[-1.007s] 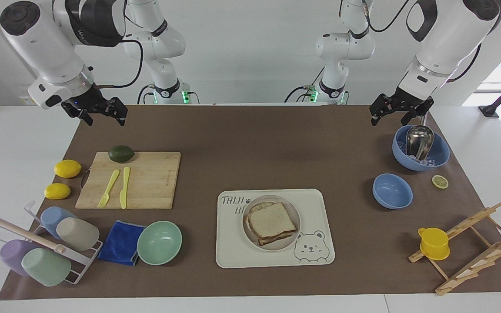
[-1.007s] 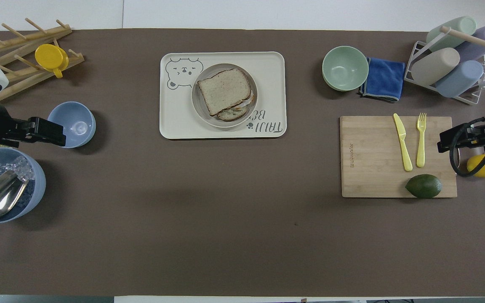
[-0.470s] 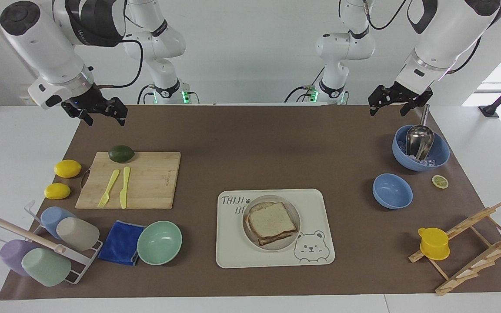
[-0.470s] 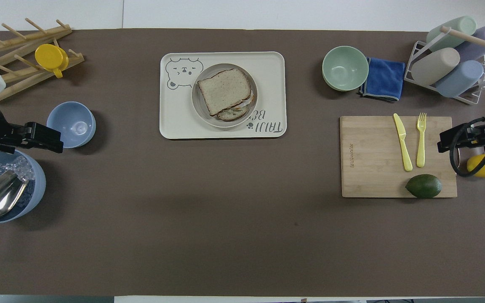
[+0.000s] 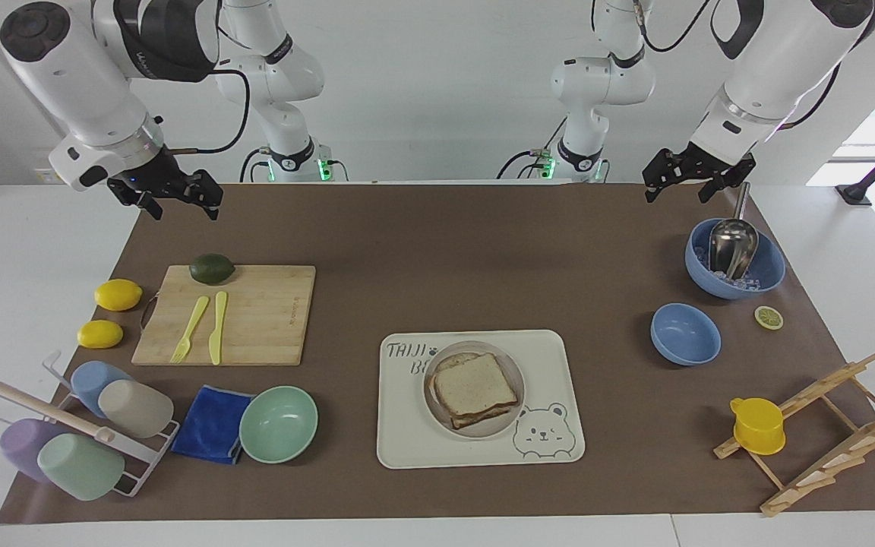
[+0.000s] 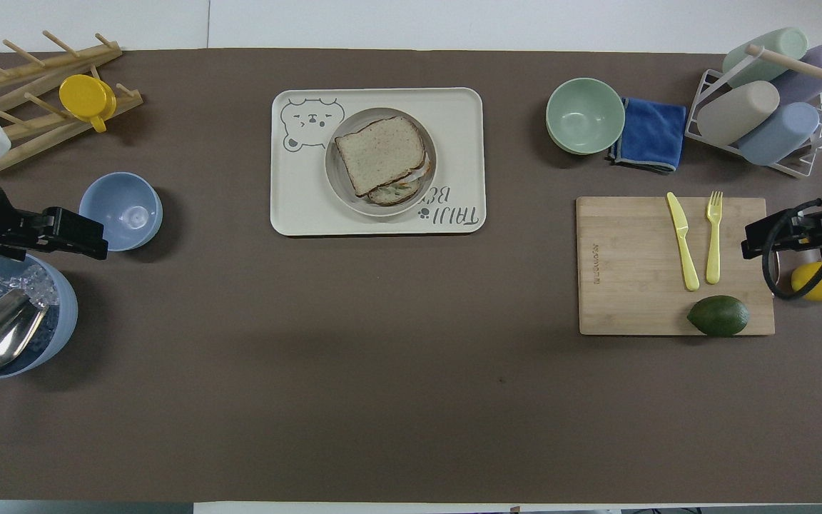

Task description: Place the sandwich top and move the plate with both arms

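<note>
The sandwich top (image 5: pixel 475 387) is a pale bread slice lying on another slice on the plate (image 5: pixel 503 425), which stands on the cream bear tray (image 5: pixel 551 365). The slice (image 6: pixel 380 153), the plate (image 6: pixel 340 187) and the tray (image 6: pixel 457 114) also show in the overhead view. My left gripper (image 5: pixel 676 194) hangs open and empty in the air over the mat by the ice bowl; it also shows in the overhead view (image 6: pixel 74 233). My right gripper (image 5: pixel 184 211) hangs open and empty over the mat's corner by the cutting board; it also shows in the overhead view (image 6: pixel 759 240). Both are well apart from the plate.
At the right arm's end are a cutting board (image 5: pixel 263 319) with fork, knife and avocado (image 5: pixel 212 268), two lemons, a mint bowl (image 5: pixel 279 424), a blue cloth and a cup rack. At the left arm's end are a blue bowl with ice and a scoop (image 5: pixel 734 258), an empty blue bowl (image 5: pixel 685 333), a lemon slice and a wooden rack with a yellow cup (image 5: pixel 758 425).
My left gripper has barely moved. The right arm and the sandwich have not moved.
</note>
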### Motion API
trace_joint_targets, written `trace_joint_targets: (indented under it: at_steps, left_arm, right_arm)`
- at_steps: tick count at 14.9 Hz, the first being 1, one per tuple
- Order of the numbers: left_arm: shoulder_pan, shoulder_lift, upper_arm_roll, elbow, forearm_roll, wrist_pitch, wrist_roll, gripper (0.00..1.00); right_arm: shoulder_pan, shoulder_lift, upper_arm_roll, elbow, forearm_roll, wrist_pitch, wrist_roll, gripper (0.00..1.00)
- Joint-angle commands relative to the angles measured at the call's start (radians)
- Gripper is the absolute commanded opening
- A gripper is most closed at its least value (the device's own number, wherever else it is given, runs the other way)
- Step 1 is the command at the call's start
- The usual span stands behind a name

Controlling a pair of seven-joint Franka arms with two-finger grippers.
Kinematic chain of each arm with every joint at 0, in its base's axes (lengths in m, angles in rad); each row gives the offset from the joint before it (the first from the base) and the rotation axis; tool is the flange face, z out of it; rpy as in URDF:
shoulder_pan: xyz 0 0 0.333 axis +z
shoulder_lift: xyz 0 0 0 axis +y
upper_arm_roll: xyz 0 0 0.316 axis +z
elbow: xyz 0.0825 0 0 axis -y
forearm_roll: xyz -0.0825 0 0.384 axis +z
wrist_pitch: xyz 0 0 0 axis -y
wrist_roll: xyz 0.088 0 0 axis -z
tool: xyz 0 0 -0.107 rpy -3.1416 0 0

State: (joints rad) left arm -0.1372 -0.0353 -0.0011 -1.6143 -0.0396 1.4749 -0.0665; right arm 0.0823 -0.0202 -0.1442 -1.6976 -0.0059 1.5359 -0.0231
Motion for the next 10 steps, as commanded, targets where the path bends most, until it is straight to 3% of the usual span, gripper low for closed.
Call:
trace_joint_targets:
  at_steps: [1,10]
  left_arm:
    - [-0.004,-0.003,-0.002,0.004,0.021,-0.010,0.002,1.00]
    - [-0.007,-0.005,-0.004,0.002,0.020,-0.002,0.002,1.00]
  right_arm:
    - [-0.009,-0.009,0.003,-0.002,0.003,-0.011,-0.015,1.00]
    - [-0.009,-0.009,0.003,-0.002,0.003,-0.011,-0.015,1.00]
